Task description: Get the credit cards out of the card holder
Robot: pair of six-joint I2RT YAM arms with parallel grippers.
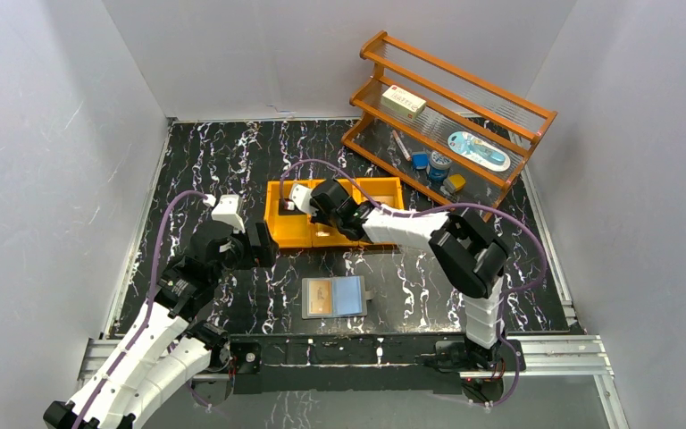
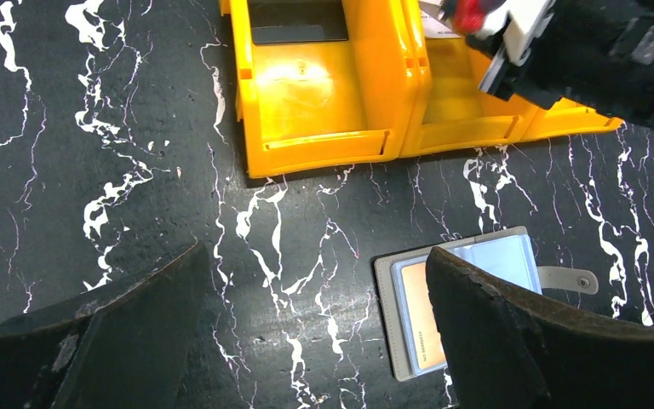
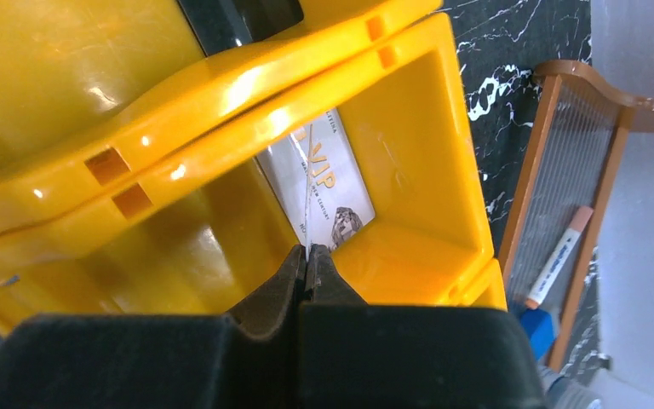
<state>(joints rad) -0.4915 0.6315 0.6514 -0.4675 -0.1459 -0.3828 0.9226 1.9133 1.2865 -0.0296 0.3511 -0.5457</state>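
Yellow-orange bin [image 3: 409, 128] — right hand [image 3: 307, 260] pinches a card [image 3: 306, 200] edge-on above it.

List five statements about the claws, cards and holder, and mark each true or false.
1. The left claw is open and empty. True.
2. The holder lies shut. False: it lies open on the table.
3. The right claw is shut on a card. True.
4. The holder is empty. False: a tan card sits in one leaf.
5. A black card lies in an end compartment of the bin. True.
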